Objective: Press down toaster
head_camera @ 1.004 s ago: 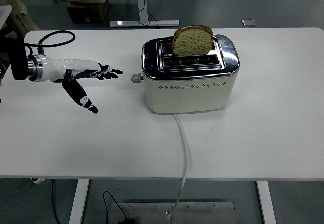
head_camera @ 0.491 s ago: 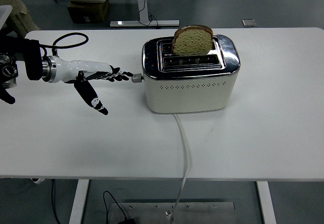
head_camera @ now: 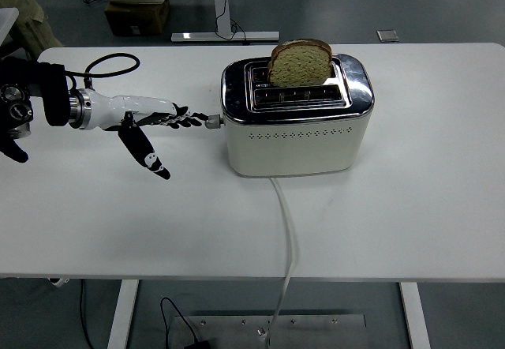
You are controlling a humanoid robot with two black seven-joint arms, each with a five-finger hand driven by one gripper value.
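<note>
Inventory on the work surface: one toaster [head_camera: 296, 120], one slice of bread [head_camera: 300, 62], one power cord [head_camera: 287, 230], one robot hand in view.

The toaster stands on a white table [head_camera: 426, 191], slightly right of centre and toward the far half. Its body is cream with a polished metal top containing two slots. The bread stands upright in the rear slot, most of it projecting above the top. The white cord leaves the front face of the toaster, runs across the table toward the near edge and drops over it.

Beyond the far edge lies a grey floor with a cardboard box [head_camera: 136, 16], a metal stand base [head_camera: 225, 36] and a small floor plate [head_camera: 387, 35]. Part of a person [head_camera: 22, 5] in tan clothing shows at the upper left corner.

The long axis of the toaster runs left to right, parallel to the near table edge. The lever knob [head_camera: 211, 121] projects from the left end face, pointing toward the robot's left side.

The left hand [head_camera: 150, 124] reaches in from the left edge. Its fingers [head_camera: 185, 117] are extended and spread, grasping nothing; the fingertips are at the lever knob, apparently touching it. The thumb points down and toward the near edge.
</note>
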